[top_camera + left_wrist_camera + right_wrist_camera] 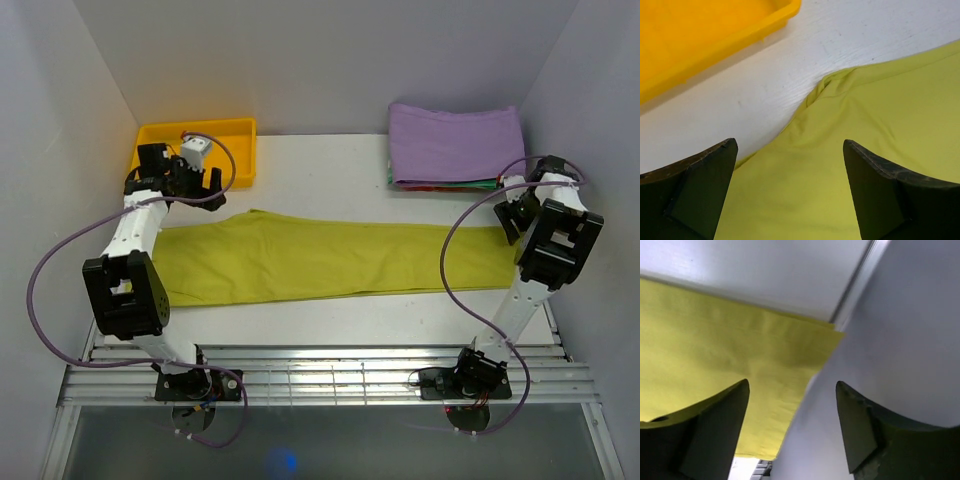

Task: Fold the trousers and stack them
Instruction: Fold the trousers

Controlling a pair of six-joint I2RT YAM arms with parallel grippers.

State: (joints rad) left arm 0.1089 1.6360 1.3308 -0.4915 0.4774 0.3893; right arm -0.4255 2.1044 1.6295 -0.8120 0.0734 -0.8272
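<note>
Chartreuse trousers (pixel 320 262) are lying flat; left end effector (pixel 790 145) and right end effector (pixel 792 385) are gaping empty, probably needing matched corner grips.

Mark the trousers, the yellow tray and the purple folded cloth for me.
trousers (pixel 330 262): top external view, middle of the spread cloth.
yellow tray (pixel 220 124): top external view, on its far rim.
purple folded cloth (pixel 455 140): top external view, centre of its top layer.
</note>
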